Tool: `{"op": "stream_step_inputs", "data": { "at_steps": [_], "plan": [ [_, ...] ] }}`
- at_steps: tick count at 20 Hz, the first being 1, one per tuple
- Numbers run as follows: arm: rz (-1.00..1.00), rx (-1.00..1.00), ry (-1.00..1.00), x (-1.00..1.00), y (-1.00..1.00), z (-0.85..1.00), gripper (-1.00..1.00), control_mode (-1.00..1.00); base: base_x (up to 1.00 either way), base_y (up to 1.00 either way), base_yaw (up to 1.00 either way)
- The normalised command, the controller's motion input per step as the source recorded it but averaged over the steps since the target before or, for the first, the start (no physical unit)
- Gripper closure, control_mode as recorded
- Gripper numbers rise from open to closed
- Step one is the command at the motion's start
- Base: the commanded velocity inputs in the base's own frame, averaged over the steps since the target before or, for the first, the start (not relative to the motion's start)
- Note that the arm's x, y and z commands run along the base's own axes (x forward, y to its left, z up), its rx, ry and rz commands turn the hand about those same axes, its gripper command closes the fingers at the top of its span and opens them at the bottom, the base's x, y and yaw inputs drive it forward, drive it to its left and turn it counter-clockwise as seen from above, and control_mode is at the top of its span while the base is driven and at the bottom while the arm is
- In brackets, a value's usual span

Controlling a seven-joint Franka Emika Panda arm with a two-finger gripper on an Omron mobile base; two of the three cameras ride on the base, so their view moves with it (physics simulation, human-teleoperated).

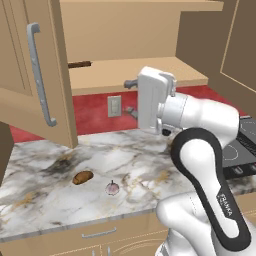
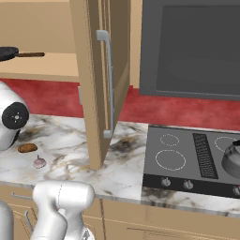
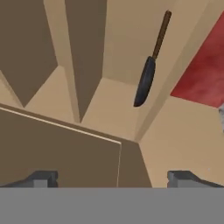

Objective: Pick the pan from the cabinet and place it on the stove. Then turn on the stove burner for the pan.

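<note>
**Pincer released, facing the cabinet; pan on the shelf**

The pincer [image 3: 113,177] is released: its two dark tips stand wide apart at the bottom of the hand view, with nothing between them. The hand view looks into the open cabinet [image 3: 109,48]. The pan [image 3: 145,81] lies on the cabinet shelf, well apart from the tips, seen edge-on, with its handle pointing away from the pan body along the shelf.

In the right base view the pan [image 2: 9,53] sits at the far left of the shelf [image 2: 51,65], handle toward the open door [image 2: 96,84]. In the left base view only the handle end [image 1: 79,64] shows past the left door [image 1: 35,70]; the shelf [image 1: 135,72] to its right is bare up to its front edge.

Both doors stand open. The door in the right base view projects over the surface [image 2: 70,140] between the shelf and the stove [image 2: 187,157], and its lower edge hangs above the surface.

The stove lies right of that door, flush with the surface. A burner [image 2: 170,160] near the stove's front left corner is bare. A kettle [image 2: 232,159] occupies the right edge. Knobs [image 2: 166,182] line the front edge.

A potato [image 1: 83,177] and a garlic bulb [image 1: 112,188] lie near each other on the surface, below the cabinet.
</note>
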Motion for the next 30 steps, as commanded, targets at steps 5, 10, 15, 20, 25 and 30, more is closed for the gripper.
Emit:
{"op": "stream_step_inputs", "data": {
  "at_steps": [5,10,15,20,25,30],
  "plan": [
    [0.25,0.0,0.05,-0.03,0.73,0.0,-1.0,-1.0,0.0,0.0,0.0],
    [0.21,0.0,0.04,-0.17,0.8,0.0,-1.0,-1.0,0.0,0.0,0.0],
    [0.17,0.0,0.04,-0.29,0.84,0.0,-1.0,-1.0,0.0,0.0,0.0],
    [0.16,0.0,0.03,-0.37,0.76,0.0,-1.0,-1.0,0.0,0.0,0.0],
    [0.14,0.0,0.03,-0.35,0.82,0.0,-1.0,-1.0,0.0,0.0,0.0],
    [0.08,0.0,0.01,-0.19,0.82,-0.03,-1.0,-1.0,0.0,0.0,0.0]
  ]
}}
